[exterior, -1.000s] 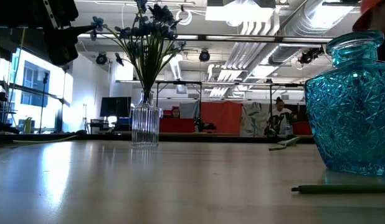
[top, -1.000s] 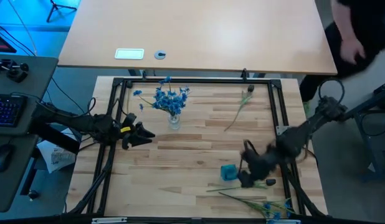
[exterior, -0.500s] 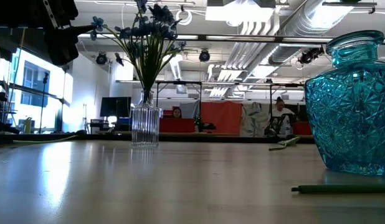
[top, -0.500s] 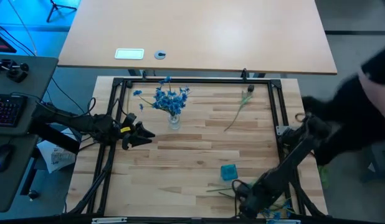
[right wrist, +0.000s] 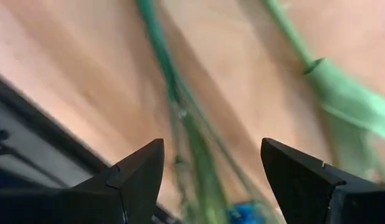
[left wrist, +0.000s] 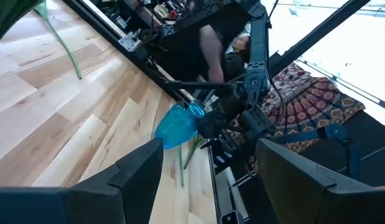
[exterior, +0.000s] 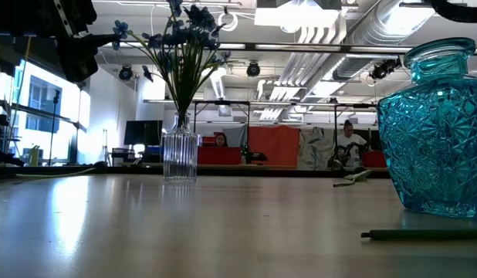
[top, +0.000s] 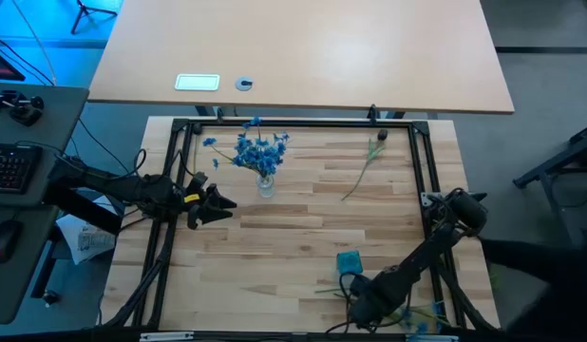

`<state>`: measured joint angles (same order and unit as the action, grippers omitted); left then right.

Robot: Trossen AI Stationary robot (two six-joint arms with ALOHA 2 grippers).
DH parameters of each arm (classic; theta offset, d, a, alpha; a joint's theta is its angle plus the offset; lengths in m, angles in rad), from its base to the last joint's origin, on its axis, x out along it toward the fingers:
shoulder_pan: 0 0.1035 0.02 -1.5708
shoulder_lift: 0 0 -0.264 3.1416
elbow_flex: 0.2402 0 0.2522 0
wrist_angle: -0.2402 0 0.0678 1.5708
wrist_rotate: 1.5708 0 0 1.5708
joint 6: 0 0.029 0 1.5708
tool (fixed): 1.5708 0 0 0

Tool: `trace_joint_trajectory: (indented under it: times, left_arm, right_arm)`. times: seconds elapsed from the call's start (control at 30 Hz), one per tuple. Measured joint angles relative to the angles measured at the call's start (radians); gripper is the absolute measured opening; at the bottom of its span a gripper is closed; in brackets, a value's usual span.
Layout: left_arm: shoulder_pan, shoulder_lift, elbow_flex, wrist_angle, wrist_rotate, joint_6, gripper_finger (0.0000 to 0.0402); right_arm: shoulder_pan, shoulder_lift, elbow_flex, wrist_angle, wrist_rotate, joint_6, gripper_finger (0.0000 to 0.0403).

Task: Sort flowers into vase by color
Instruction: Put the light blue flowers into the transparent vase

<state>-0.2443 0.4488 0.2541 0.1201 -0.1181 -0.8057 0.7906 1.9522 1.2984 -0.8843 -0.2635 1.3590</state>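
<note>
A clear glass vase (top: 265, 186) holds several blue-blossom stems (top: 260, 150) at the far left; it also shows in the low view (exterior: 180, 154). A blue cut-glass vase (top: 348, 262) stands near the front right and is empty. A dark-bud flower (top: 373, 152) lies on the table at the far right. Loose green stems with blue blossoms (top: 412, 313) lie along the near edge. My right gripper (top: 360, 309) is open just over these stems (right wrist: 192, 130) and touches nothing I can see. My left gripper (top: 220, 204) is open and empty at the left.
A black metal frame (top: 422, 171) runs around the work area. The near table edge lies right beside my right gripper. A green stem (exterior: 424, 233) lies in front of the blue vase (exterior: 439, 127). A second table (top: 303, 47) stands behind.
My right gripper has gone from beside the blue vase toward the table's near edge and now stands over the loose stems there. A person at the right side has moved toward the near right and is still partly in the high view. The vases and flowers have not moved.
</note>
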Motion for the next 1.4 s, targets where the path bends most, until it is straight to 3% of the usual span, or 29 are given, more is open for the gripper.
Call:
trace_joint_trajectory:
  times: [0.17,0.33,0.6,0.7,0.87,1.03,1.4]
  left_arm:
    - [0.0,0.001,0.0,-0.006,-0.004,0.005,0.0246]
    - [0.0,0.001,0.0,-0.01,-0.01,0.005,0.0246]
    - [0.0,0.003,0.0,-0.02,-0.022,0.007,0.0246]
    - [-0.001,0.003,0.0,-0.014,-0.023,0.026,0.0246]
    - [-0.001,0.002,0.0,-0.015,-0.007,0.034,0.0246]
    - [-0.001,0.002,0.0,-0.005,0.005,0.063,0.0246]
    - [-0.001,-0.011,0.0,0.018,0.04,0.128,0.0246]
  right_arm:
    - [-0.001,0.0,0.0,-0.031,0.025,-0.018,0.0264]
    - [0.002,0.0,-0.02,0.054,0.008,-0.031,0.0263]
    - [0.011,-0.001,-0.097,0.115,-0.006,0.059,0.0256]
    - [0.011,0.0,-0.099,0.122,-0.006,0.005,0.0204]
    - [0.035,0.003,-0.053,0.086,0.006,-0.074,0.0027]
    - [0.043,-0.034,0.012,0.066,-0.014,-0.164,0.0009]
    - [-0.003,-0.263,0.158,0.098,0.089,-0.496,0.0002]
